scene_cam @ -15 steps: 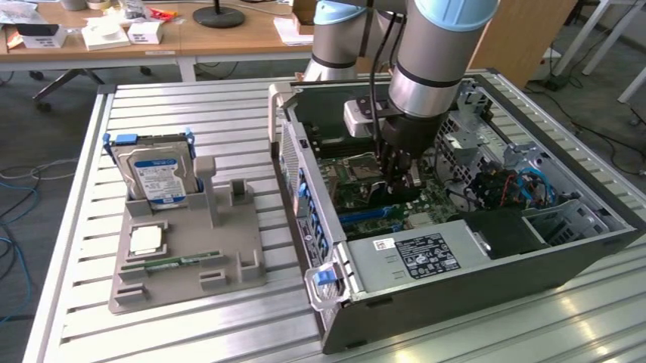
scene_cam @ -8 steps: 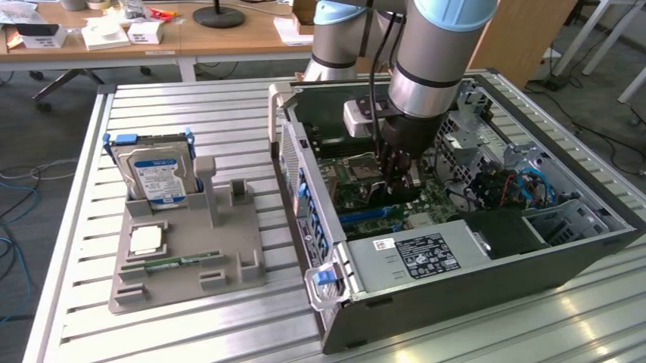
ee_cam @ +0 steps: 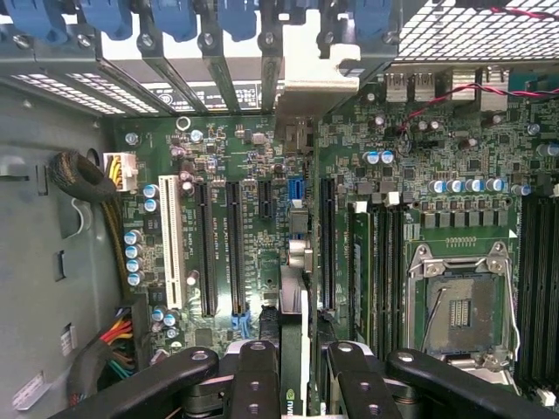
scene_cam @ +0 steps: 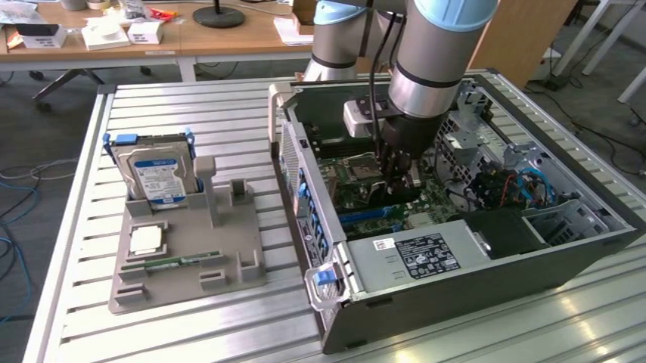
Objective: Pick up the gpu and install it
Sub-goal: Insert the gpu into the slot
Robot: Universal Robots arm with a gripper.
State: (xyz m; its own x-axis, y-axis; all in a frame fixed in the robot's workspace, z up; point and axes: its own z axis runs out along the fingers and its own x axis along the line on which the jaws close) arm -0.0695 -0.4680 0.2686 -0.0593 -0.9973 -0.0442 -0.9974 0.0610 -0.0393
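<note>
- Black-fingered hand (ee_cam: 297,377) is clenched on the gpu (ee_cam: 293,323), which it holds edge-on inside the computer case (scene_cam: 565,249), low over the motherboard (ee_cam: 262,148).
- To do this well, I judge: keep the card upright and its lower edge parallel to a long black slot (ee_cam: 327,244) before any pressing.
- Crowding it are blue latches (ee_cam: 236,17), capacitors (ee_cam: 377,157) and a cable bundle (ee_cam: 83,179).
- Hard drive (scene_cam: 156,178) and grey holder (scene_cam: 187,257) sit toward the surface (scene_cam: 181,106) edge on the exterior view's left.

No print can be read: neither the blue-white label (scene_cam: 159,181) on the hard drive (scene_cam: 135,156) nor, at its four o'clock, the black label (scene_cam: 429,255) on the power supply (scene_cam: 376,272).
</note>
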